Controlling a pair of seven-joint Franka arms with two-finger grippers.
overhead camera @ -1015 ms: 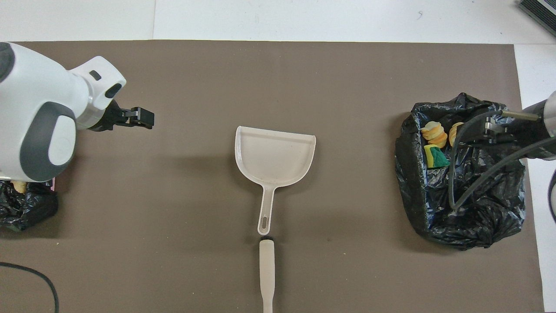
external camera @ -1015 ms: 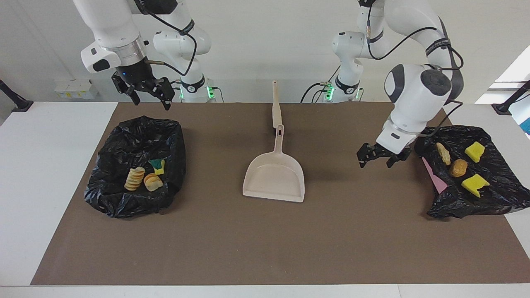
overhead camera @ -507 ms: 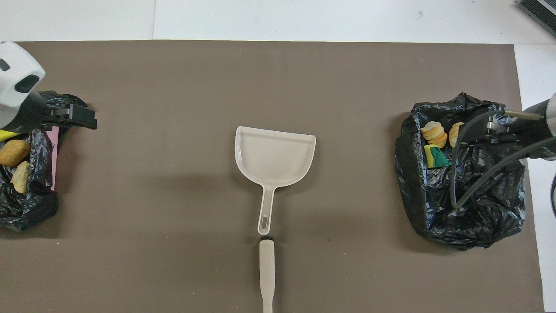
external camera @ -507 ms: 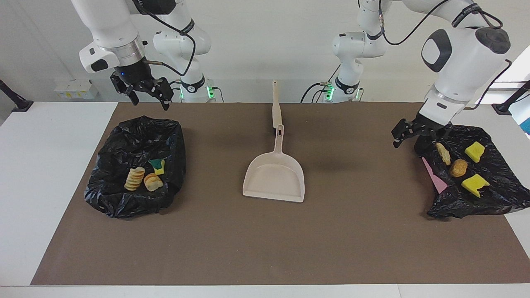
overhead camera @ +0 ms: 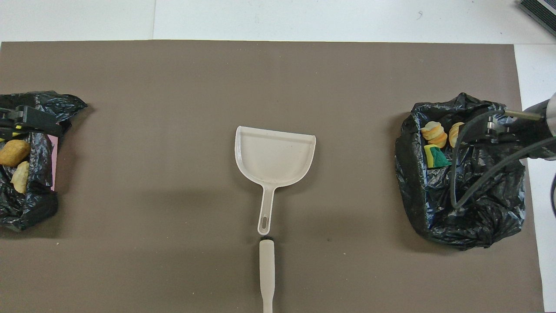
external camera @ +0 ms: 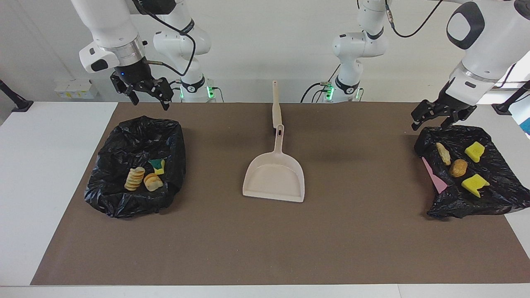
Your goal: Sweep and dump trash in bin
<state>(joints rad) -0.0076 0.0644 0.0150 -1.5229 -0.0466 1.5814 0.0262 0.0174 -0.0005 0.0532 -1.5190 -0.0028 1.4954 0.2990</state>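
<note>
Left gripper (external camera: pixel 432 117): hanging in the air over the black bag (external camera: pixel 488 194) at the left arm's end of the table, fingers spread, holding nothing, touching nothing
Right gripper (external camera: pixel 144 93): hovering over the bin (external camera: pixel 124 203) at the right arm's end, fingers spread apart, gripping nothing
Bin: sitting on the brown mat (external camera: pixel 265 240) at the right arm's end, lined with black plastic, opening facing upward
Trash in the bin: lying together on the liner, a striped bread piece (external camera: pixel 134 178) touching a rounder striped piece (external camera: pixel 152 182), a yellow sponge with a green face (external camera: pixel 157 166) just beside them and nearer to the robots
Trash on the black bag: lying apart from one another on the flattened plastic, a pale bread piece (external camera: pixel 443 153), a round brown bread piece (external camera: pixel 458 167), a yellow sponge chunk (external camera: pixel 474 151) nearer to the robots, a second yellow sponge chunk (external camera: pixel 474 184) farther from them
Pink sheet (external camera: pixel 434 176): peeking out from under the black bag at its edge toward the table's middle
Dustpan (external camera: pixel 275 176): resting flat at the middle of the mat, well apart from both bags, mouth pointing away from the robots, handle pointing toward them, carrying nothing
Brush handle (external camera: pixel 275 108): lying in line with the dustpan's handle, nearer to the robots, its tip almost meeting the handle's end; touching or not: cannot tell
Mat between the bags: showing only the dustpan and the brush handle
</note>
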